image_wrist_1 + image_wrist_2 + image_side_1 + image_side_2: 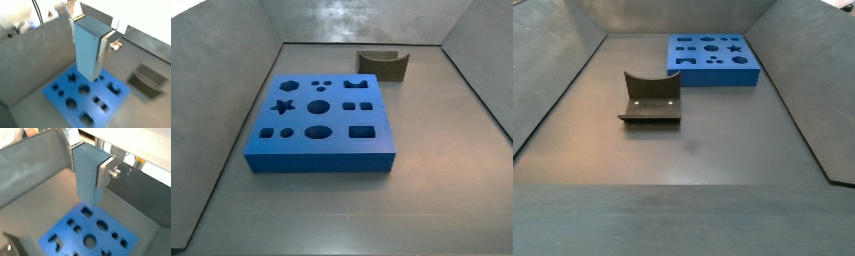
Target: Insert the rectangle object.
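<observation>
The board (321, 124) lay flat on the bin floor (425, 190), its shaped holes facing up, with the rectangular hole (364, 131) near the edge closest to the camera in a side view. The olive piece (382, 63) sat just off a corner of the board, near the back wall. Neither side view showed the arm, so you had only the wrist views to judge height, and there the block (87, 52) hung upright above the board, clear of it. Your gripper (91, 31) was clamped on the block near its top, one silver finger (107, 45) flat against its side and the other mostly hidden behind it. I judge you were in the carry, with insertion not yet begun. To do it well, you needed to bring the block's lower end squarely over the rectangular hole, turn the wrist until its faces matched the hole's long sides, and keep it plumb. With so high a grip, any tilt would have swung the low end off target, so a slow, straight descent was the safe choice.
</observation>
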You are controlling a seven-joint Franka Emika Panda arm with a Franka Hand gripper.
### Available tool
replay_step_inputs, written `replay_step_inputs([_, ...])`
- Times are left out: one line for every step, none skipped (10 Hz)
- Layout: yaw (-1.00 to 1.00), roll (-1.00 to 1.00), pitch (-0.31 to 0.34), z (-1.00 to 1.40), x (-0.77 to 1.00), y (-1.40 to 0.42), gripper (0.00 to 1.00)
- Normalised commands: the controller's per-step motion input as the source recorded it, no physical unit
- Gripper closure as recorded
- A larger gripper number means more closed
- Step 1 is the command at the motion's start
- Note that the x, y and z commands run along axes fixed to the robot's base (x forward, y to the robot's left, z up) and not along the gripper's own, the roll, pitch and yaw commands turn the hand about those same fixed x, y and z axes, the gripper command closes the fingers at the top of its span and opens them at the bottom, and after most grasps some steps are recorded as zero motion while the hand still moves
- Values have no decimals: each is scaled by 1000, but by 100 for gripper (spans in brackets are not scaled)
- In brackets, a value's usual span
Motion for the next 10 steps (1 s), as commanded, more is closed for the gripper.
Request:
replay_step_inputs([75,572,480,-952,-893,96,100])
replay_step_inputs([74,433,245,-674,-598,27,100])
replay_step_inputs([71,305,114,-396,-352,3,100])
replay_step_inputs([-218,-340,-245,837,752,-225,100])
replay_step_inputs([-227,-377,-212,838,749,-205,100])
replay_step_inputs([-170,-298,-62,550,507,-118,100])
replay_step_inputs([-82,-176,22,228,273,-60,100])
replay_step_inputs([-26,89,0,-1000,806,-369,100])
replay_step_inputs([0,71,-3,-1000,746,-411,100])
replay_step_inputs([20,76,-17,-1000,691,-440,100])
